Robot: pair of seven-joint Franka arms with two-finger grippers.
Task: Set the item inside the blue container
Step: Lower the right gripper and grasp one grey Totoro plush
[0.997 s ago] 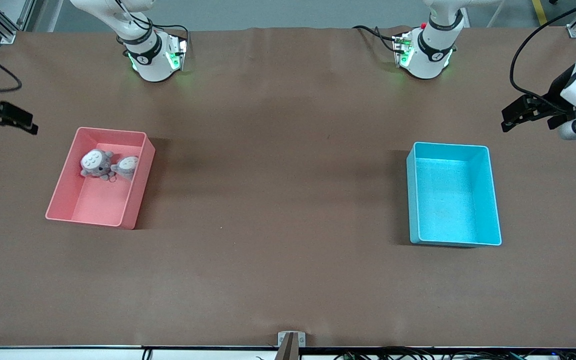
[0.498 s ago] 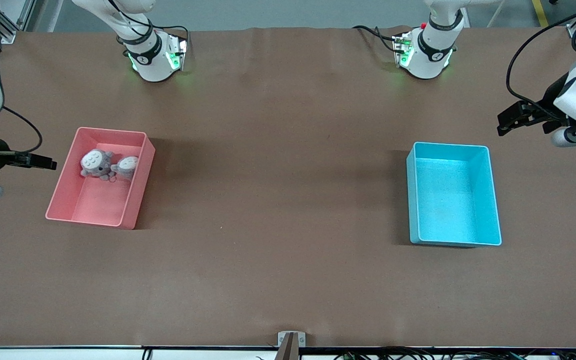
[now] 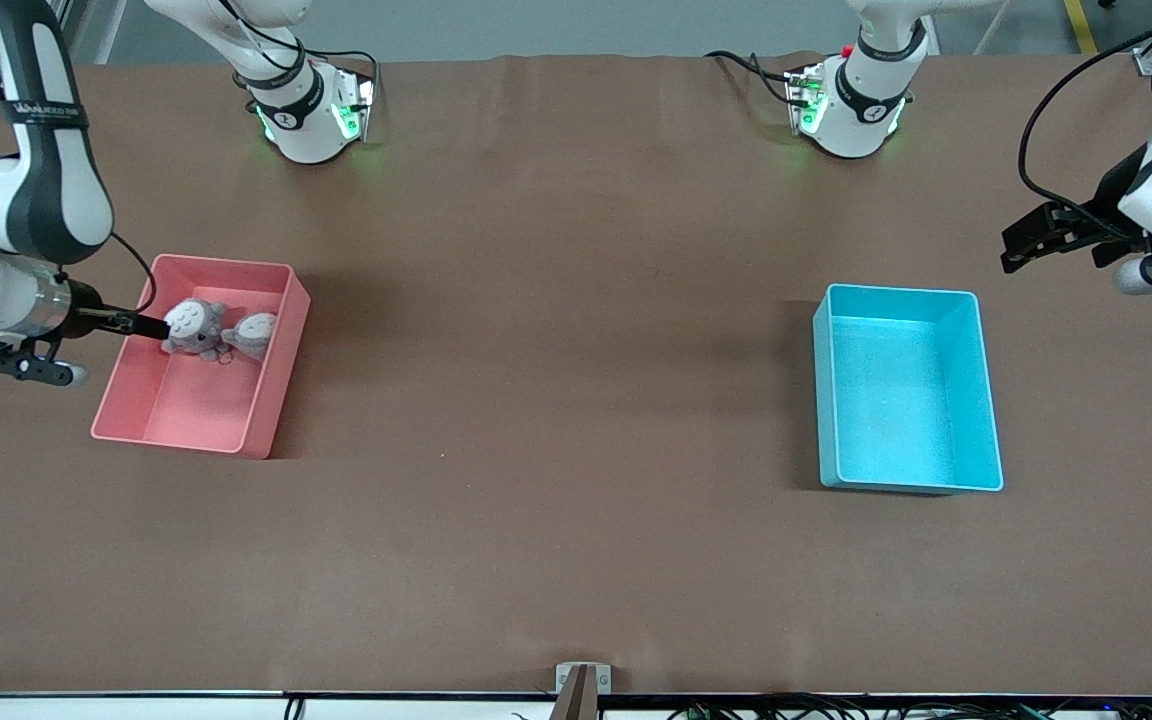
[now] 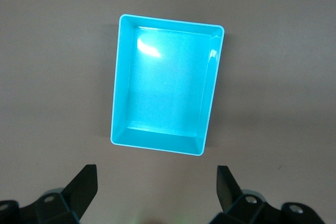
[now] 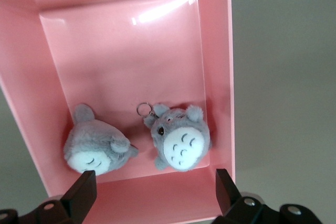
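Pink bin (image 3: 266,420) holds two plush toys (image 5: 181,142); our right hand (image 3: 141,325), fingers apart, hovers over it. We should descend centred on one toy. Left hand (image 3: 1021,245) waits apart beside the blue container (image 3: 986,400).

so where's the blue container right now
The blue container sits empty on the table toward the left arm's end, well apart from the pink bin holding the two plush toys; the left hand hangs near it.

Light blue rectangular plastic bin (image 3: 907,388); pink rectangular plastic bin (image 3: 198,434); two grey plush toys (image 5: 181,141) (image 5: 97,146), white bellies with grey marks; brown table cover (image 3: 556,420).
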